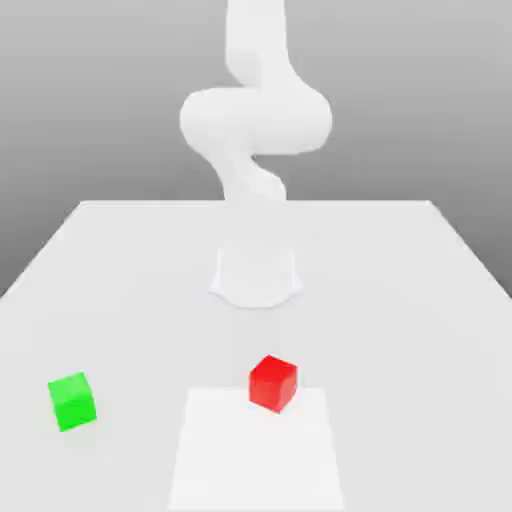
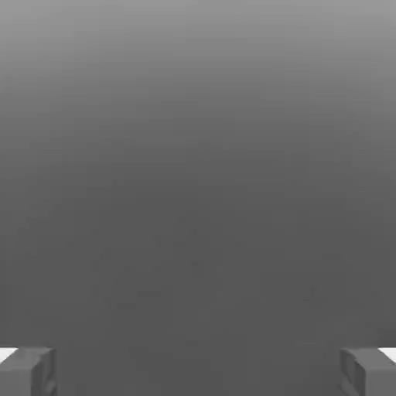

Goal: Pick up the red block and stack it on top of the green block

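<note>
The red block point(image 1: 273, 382) sits on the tabletop point(image 1: 400, 300) close to the near edge and about midway between the side edges, turned so that 1 vertical edge faces the exterior view. It stands on the far edge of a paler square patch point(image 1: 255, 455) that runs to the near edge. The green block point(image 1: 72, 401) lies near the near corner on the exterior view's left, well apart from the red block and slightly nearer the near edge. Both blocks rest flat and nothing touches them.

Farther back, around the middle of the tabletop, is the arm's round white base point(image 1: 256, 277). The arm point(image 1: 255, 120) rises from it, bends over in a thick elbow and goes up out of the top of the exterior view.

In the hand view, the gripper point(image 2: 198, 371) is spread wide: its 2 grey fingertips point(image 2: 27, 371) stand far apart with nothing between them, against a plain grey background.
</note>
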Robot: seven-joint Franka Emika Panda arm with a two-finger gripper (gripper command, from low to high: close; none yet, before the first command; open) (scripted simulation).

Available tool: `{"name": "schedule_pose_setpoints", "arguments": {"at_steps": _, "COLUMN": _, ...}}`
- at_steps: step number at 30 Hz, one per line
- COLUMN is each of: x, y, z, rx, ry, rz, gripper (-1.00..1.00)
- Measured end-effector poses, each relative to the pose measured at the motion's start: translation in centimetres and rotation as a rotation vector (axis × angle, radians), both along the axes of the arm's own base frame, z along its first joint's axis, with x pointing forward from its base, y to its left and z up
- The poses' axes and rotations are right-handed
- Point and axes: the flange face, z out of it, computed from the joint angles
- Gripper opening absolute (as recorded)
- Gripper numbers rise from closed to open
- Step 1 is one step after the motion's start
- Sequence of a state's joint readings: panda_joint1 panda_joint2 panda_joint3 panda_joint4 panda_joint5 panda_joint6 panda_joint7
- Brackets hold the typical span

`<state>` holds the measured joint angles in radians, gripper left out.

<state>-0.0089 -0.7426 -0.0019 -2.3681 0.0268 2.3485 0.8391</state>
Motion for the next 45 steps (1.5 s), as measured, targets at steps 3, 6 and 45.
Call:
{"name": "schedule_pose_setpoints", "arguments": {"at_steps": 3, "x": 2.6, "y": -0.1, "z": -7.4, "rx": 0.067, "ry": 0.113, "rz": -0.061, "gripper": 0.0}}
{"name": "schedule_pose_setpoints", "arguments": {"at_steps": 6, "x": 3.9, "y": 0.3, "z": -14.9, "rx": 0.116, "ry": 0.226, "rz": -0.124, "gripper": 0.0}}
{"name": "schedule_pose_setpoints", "arguments": {"at_steps": 45, "x": -4.9, "y": 2.9, "z": -46.5, "rx": 0.165, "ry": 0.71, "rz": -0.463, "gripper": -1.0}}
